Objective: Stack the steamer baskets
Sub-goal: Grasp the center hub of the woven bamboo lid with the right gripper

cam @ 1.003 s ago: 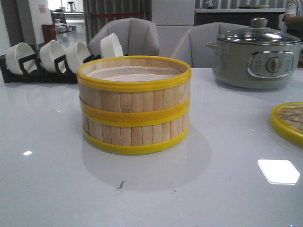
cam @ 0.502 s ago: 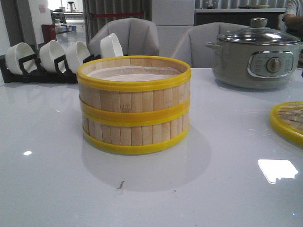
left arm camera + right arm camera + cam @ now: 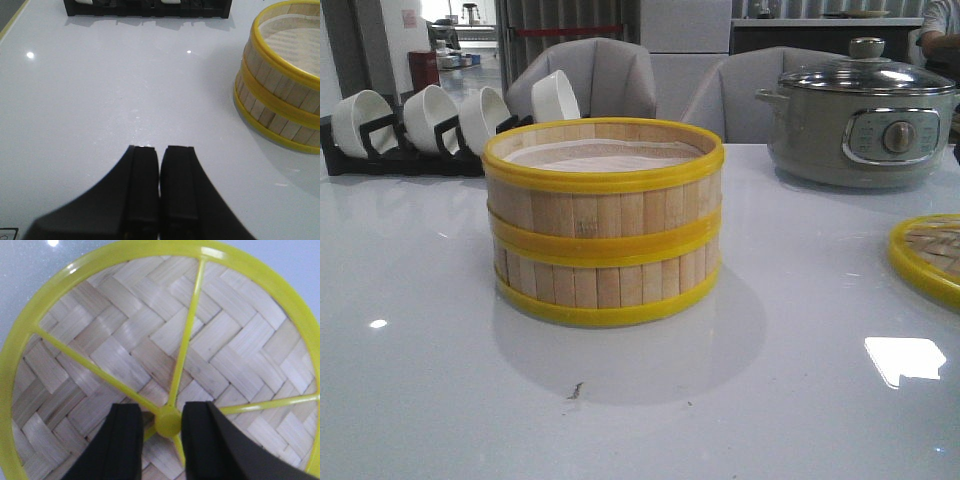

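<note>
Left claw (image 3: 159, 160) pressed together over glossy white table (image 3: 420, 300); right claw (image 3: 162, 422) spread astride woven lid's (image 3: 125, 340) hub.

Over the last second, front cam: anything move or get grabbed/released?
Nothing visibly changed. The two stacked steamer baskets sit in the same spot on the table, the woven lid stays at the right edge, and the grey pot and bowl rack are unmoved. Only a sliver of the right gripper shows in the front view.
</note>
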`<control>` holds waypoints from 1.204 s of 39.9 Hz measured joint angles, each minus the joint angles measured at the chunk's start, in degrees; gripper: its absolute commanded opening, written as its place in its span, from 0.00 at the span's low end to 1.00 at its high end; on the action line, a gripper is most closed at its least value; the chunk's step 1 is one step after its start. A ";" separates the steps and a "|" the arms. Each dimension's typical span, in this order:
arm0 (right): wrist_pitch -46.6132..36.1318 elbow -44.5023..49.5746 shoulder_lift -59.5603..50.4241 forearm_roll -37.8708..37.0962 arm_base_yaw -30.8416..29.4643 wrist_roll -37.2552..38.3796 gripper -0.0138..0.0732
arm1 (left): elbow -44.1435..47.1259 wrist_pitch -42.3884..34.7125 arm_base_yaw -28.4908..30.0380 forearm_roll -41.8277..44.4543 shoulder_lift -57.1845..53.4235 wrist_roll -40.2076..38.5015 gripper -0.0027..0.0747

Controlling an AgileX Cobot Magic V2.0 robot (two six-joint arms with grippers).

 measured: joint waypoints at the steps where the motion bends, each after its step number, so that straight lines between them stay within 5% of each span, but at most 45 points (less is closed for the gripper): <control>1: -0.14 0.00 0.00 0.00 0.00 0.00 0.52 | 0.00 0.00 0.00 0.00 0.00 0.00 0.14; 41: -0.85 0.00 1.29 0.00 0.00 0.00 0.52 | 0.00 -0.02 0.00 0.00 0.00 0.00 0.14; 48: -0.85 -0.20 1.33 0.00 0.00 0.10 0.29 | 0.00 -0.12 0.00 0.00 0.00 0.00 0.14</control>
